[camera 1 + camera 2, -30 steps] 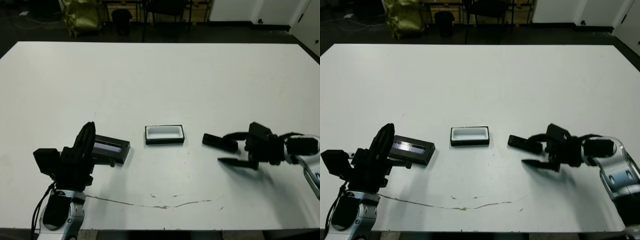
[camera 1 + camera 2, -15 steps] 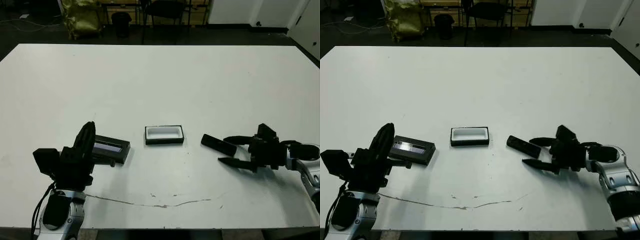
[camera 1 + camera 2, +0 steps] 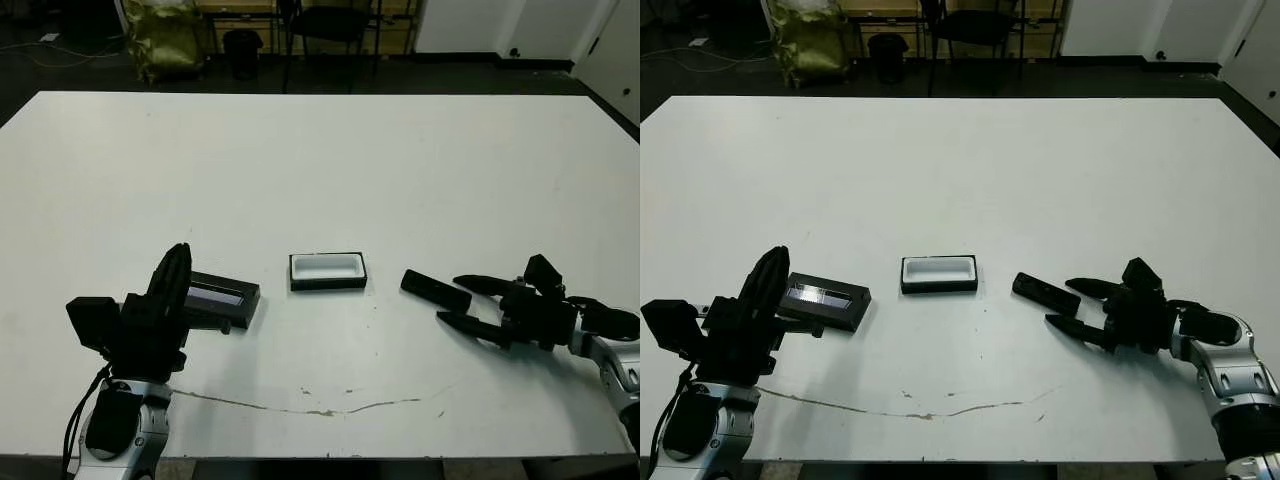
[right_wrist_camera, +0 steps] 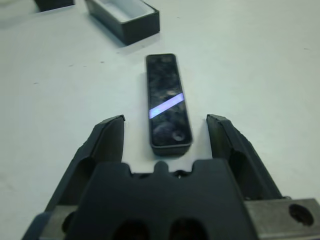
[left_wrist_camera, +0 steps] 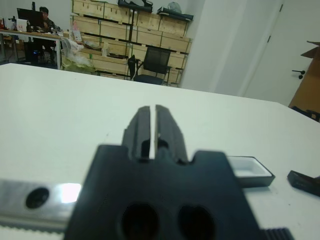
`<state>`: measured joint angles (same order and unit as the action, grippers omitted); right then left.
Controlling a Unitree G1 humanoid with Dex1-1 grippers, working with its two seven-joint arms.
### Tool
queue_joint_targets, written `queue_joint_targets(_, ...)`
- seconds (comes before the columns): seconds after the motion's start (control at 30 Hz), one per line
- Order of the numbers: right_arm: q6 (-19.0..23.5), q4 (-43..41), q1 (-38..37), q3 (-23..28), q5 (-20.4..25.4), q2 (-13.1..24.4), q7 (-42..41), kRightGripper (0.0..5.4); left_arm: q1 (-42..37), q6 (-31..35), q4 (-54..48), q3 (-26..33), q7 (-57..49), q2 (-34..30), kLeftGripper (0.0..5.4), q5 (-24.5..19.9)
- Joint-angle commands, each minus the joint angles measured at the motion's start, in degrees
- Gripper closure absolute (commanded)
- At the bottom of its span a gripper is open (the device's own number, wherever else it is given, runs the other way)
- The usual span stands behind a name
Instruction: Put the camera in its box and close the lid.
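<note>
A: How much room is there on the worktop point(image 3: 320, 150)?

B: Plenty; its far half is bare. The box point(image 3: 328, 270) sits open mid-worktop, the lid point(image 3: 222, 298) at its 9 o'clock, the camera point(image 3: 435, 289) at 3 o'clock.

A: Any change?

B: The right gripper point(image 3: 468, 303) has dipped beside the camera, fingers spread, low, holding nothing. The left gripper point(image 5: 149, 127) stays by the lid, fingers pressed together and empty.

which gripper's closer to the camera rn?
Right. The right gripper is open, right beside the camera, not touching it. The left gripper sits far across the table by the lid.
</note>
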<state>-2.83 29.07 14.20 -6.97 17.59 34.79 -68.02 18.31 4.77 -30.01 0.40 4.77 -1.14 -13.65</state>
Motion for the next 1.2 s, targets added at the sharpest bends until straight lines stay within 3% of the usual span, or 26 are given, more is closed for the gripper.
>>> queue_joint_targets(0.03, 2.1, 5.9, -3.9, -3.9, -3.5, -1.8, -3.6, 2.02, 0.3, 0.6, 0.7, 0.1, 0.2, -0.2, 5.4, 0.1)
queue_joint_targets(0.3, 1.4, 10.1, -1.7, -4.6, -4.3, -3.2, -4.7, 3.61, 0.3, 1.0, 0.3, -0.1, -0.1, -0.2, 5.4, 0.4)
queue_joint_targets(0.5, -0.2, 6.6, -3.3, -3.9, -3.7, -3.4, -3.5, 4.71, 0.3, 1.2, 0.3, 0.1, 0.0, -0.2, 5.4, -0.1)
queue_joint_targets(0.7, -1.1, 8.2, -3.6, -3.3, -3.8, -4.2, -2.3, 4.78, 0.4, 0.8, 0.4, 0.0, -0.1, -0.2, 5.4, 0.5)
queue_joint_targets(0.8, -3.7, 8.6, -4.0, -2.3, -3.2, -4.7, -2.3, 4.8, 0.5, 0.7, 0.5, 0.0, 0.2, -0.2, 5.4, 0.2)
queue_joint_targets(1.03, -6.0, 17.6, 0.7, 0.7, -1.0, -7.6, -5.9, 4.85, 0.5, 0.8, 0.7, 0.2, 0.4, -0.1, 5.4, -0.2)
queue_joint_targets(1.13, -0.5, 15.3, 3.5, 1.6, 0.2, -7.0, -6.6, 4.85, 0.6, 0.7, 0.6, 0.0, 0.3, -0.2, 5.4, 0.2)
queue_joint_targets(1.2, 1.1, 12.1, 4.7, 2.1, 0.3, -6.4, -6.4, 4.85, 0.6, 0.7, 0.7, 0.0, 0.3, 0.0, 5.4, 0.0)
